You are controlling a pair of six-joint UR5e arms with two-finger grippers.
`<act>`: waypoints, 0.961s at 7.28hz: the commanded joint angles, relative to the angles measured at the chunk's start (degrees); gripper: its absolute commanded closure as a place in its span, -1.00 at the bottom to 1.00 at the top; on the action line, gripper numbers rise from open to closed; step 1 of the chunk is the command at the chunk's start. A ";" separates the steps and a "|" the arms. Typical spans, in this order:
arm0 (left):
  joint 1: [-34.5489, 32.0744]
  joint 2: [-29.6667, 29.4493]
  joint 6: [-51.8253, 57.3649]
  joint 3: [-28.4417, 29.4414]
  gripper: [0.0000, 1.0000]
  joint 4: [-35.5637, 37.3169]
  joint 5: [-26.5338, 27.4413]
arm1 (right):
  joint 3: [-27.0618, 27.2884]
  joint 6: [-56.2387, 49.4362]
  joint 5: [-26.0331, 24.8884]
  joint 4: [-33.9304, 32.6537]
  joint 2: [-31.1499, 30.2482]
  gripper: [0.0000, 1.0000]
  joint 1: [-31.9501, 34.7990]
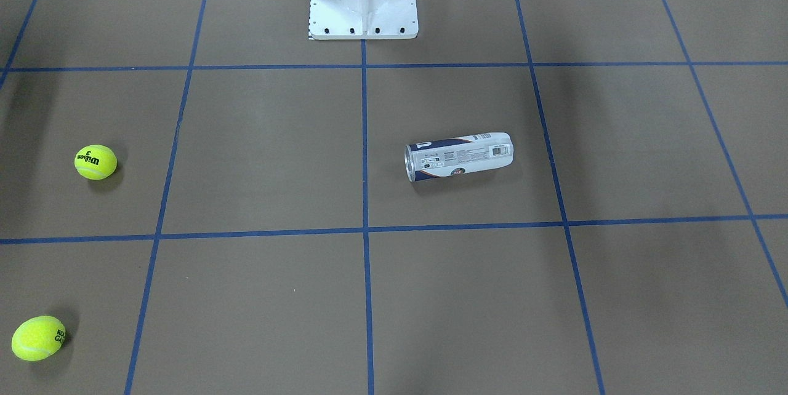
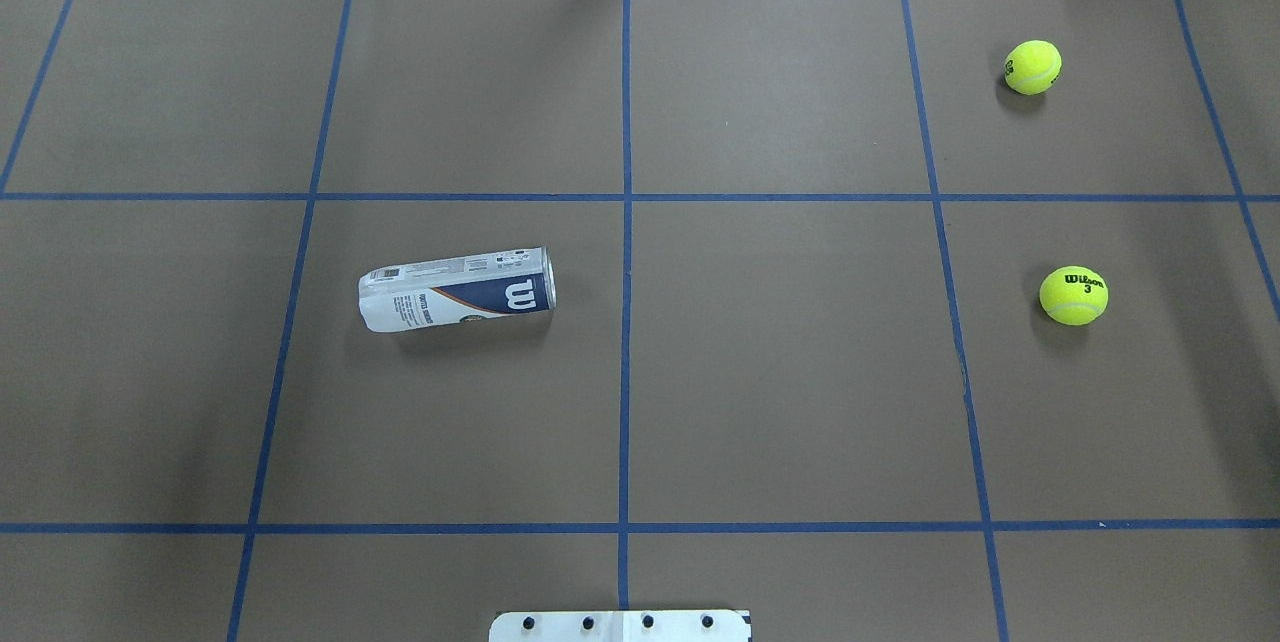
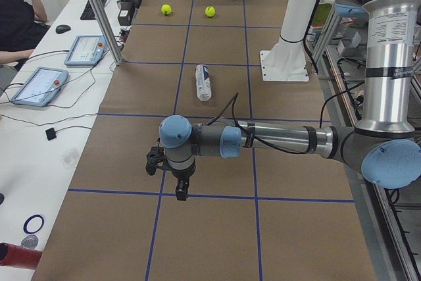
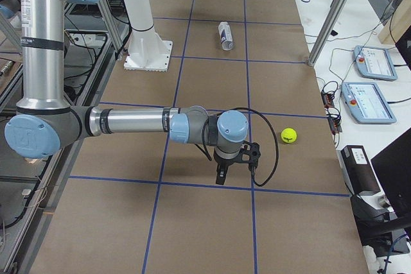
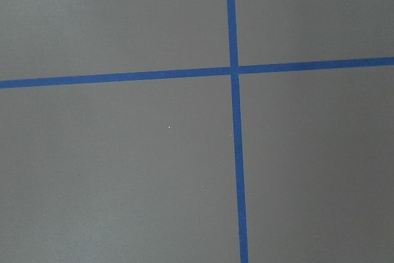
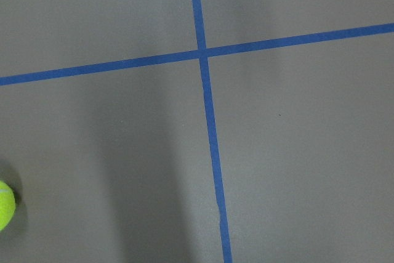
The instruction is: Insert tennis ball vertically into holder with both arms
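The can point(image 2: 457, 289) lies on its side, well away from the left gripper point(image 3: 179, 191). One ball point(image 4: 289, 135) sits near the right gripper point(image 4: 221, 176). Both grippers are wide open.

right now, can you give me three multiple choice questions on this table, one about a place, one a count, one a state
1. In the overhead view, where is the tennis-ball can?
A. left of the centre tape line
B. right of it
C. straddling it

2. How many tennis balls are on the table?
A. one
B. two
C. four

3. The can is:
A. standing upright
B. lying on its side
C. lifted off the table

Answers:
1 A, the whole can sits left of that line.
2 B, two yellow balls lie on the right side, one marked Wilson 3.
3 B, its long side rests on the table.
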 commanded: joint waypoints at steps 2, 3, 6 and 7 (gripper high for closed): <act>0.00 0.03 0.00 0.04 -1.00 -0.10 -0.09 | 0.21 0.25 -0.19 0.01 0.33 -0.99 -0.02; 0.00 0.03 0.00 0.04 -1.00 -0.18 -0.09 | 0.21 0.17 -0.10 0.01 0.33 -0.99 0.06; 0.00 -3.03 -0.70 -2.75 -1.00 0.25 0.08 | 0.21 -0.10 -0.10 0.10 0.33 -0.99 -0.02; 0.09 -6.18 -1.66 -4.51 -1.00 0.17 0.00 | 0.12 -0.01 -0.10 1.23 0.33 -0.99 -0.02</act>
